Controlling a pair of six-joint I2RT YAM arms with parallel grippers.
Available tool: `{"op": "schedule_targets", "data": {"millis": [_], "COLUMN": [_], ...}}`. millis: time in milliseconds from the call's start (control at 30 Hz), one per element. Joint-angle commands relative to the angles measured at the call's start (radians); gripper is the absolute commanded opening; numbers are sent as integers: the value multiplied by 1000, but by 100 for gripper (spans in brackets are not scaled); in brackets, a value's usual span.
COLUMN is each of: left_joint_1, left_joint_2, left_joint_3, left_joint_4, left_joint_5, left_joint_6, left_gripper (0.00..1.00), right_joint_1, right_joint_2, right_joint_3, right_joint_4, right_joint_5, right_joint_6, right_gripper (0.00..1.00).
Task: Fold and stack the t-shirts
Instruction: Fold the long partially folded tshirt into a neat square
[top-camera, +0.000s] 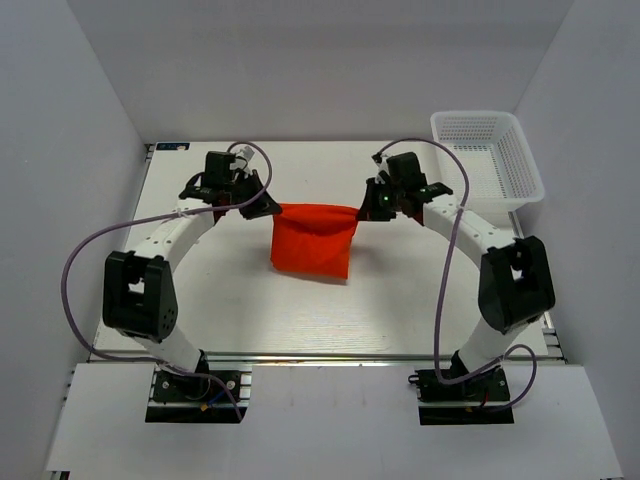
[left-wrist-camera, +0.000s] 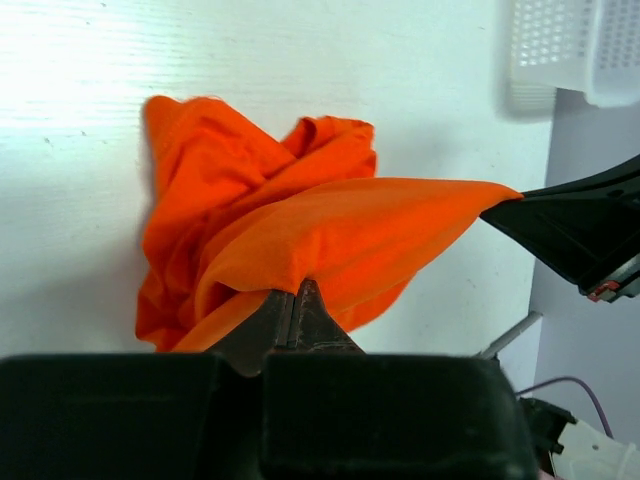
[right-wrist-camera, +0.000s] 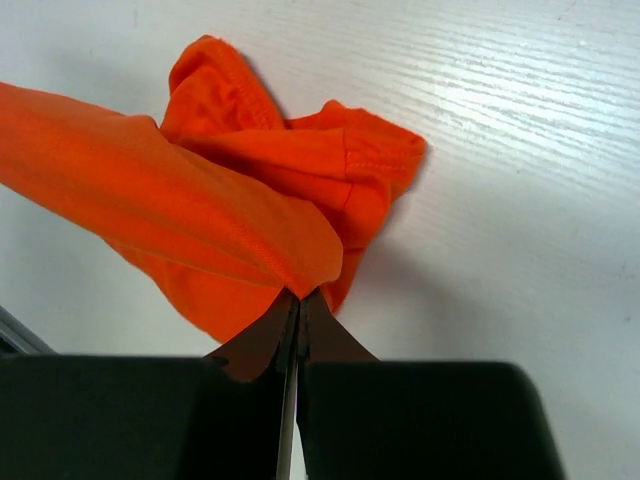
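Both arms are up over the middle of the white table, and the bright orange-red t-shirt of plain soft fabric is strung between them. Its top edge is pulled taut while the lower part sags and bunches onto the surface. The left gripper has its black fingers pinched tight on one end of that edge, and the right gripper is clamped on the other end. The white mesh plastic basket sits at the far right corner, well apart from the shirt.

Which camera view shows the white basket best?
The top view: the whole basket shows, far right. The left wrist view catches only part of it, at the upper right; the right wrist view shows none.
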Motion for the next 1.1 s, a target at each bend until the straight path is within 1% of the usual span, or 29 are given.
{"op": "schedule_targets", "data": {"millis": [0, 67, 100, 233, 367, 400, 433, 467, 500, 533, 567, 600, 700, 733, 767, 800, 833, 867, 900, 933, 1000, 1033, 1067], "left_joint_1": [9, 9, 19, 19, 28, 37, 37, 37, 37, 37, 37, 37, 37, 23, 23, 11, 11, 0, 0, -9, -18, -18, -27], "left_joint_2": [88, 138, 183, 273, 372, 383, 394, 403, 412, 412, 412, 412, 374, 359, 340, 302, 282, 264, 229, 213, 201, 201, 211], "left_joint_3": [74, 118, 133, 224, 279, 279, 304, 304, 328, 337, 347, 356, 388, 388, 388, 370, 353, 327, 263, 235, 178, 167, 157], "left_joint_4": [-16, -16, -25, -34, -44, -44, -44, -44, -44, -44, -54, -64, -94, -94, -81, -68, -52, -26, 45, 76, 134, 155, 177], "left_joint_5": [-24, -12, -12, -12, 11, 11, 21, 21, 21, 21, 12, 2, -33, -48, -48, -48, -24, 3, 46, 47, 66, 80, 94], "left_joint_6": [-4, -4, -4, -4, -4, -4, -4, 6, 6, 17, 17, 26, 55, 65, 81, 92, 103, 103, 103, 103, 92, 92, 82], "left_gripper": [0, 0, 0, 0, 0, 0, 27, 58, 99, 100, 100, 100, 100, 100, 100, 100, 100, 100, 100, 100, 100, 100, 100], "right_joint_1": [-33, -45, -51, -63, -73, -77, -77, -80, -79, -82, -80, -80, -76, -73, -71, -73, -70, -67, -62, -57, -44, -36, -19], "right_joint_2": [92, 123, 165, 231, 307, 320, 340, 361, 367, 375, 375, 371, 296, 256, 218, 200, 181, 132, 116, 92, 71, 65, 71], "right_joint_3": [111, 134, 160, 224, 286, 309, 318, 333, 370, 381, 393, 413, 398, 352, 329, 306, 232, 206, 180, 104, 39, 25, 5], "right_joint_4": [-30, -36, -34, -28, -28, -34, -41, -47, -60, -64, -74, -85, -58, -19, -19, -5, 55, 79, 102, 181, 275, 297, 353], "right_joint_5": [-55, -81, -85, -120, -118, -120, -123, -137, -141, -149, -155, -169, -166, -167, -175, -198, -233, -255, -335, -361, -410, -465, -479], "right_joint_6": [-11, 5, 18, 25, 41, 42, 44, 33, 26, 21, 7, 1, -4, -1, 2, 5, 25, 33, 60, 73, 113, 122, 133], "right_gripper": [0, 0, 0, 0, 0, 3, 15, 38, 49, 58, 79, 90, 90, 90, 90, 90, 90, 90, 90, 90, 90, 90, 90]}}
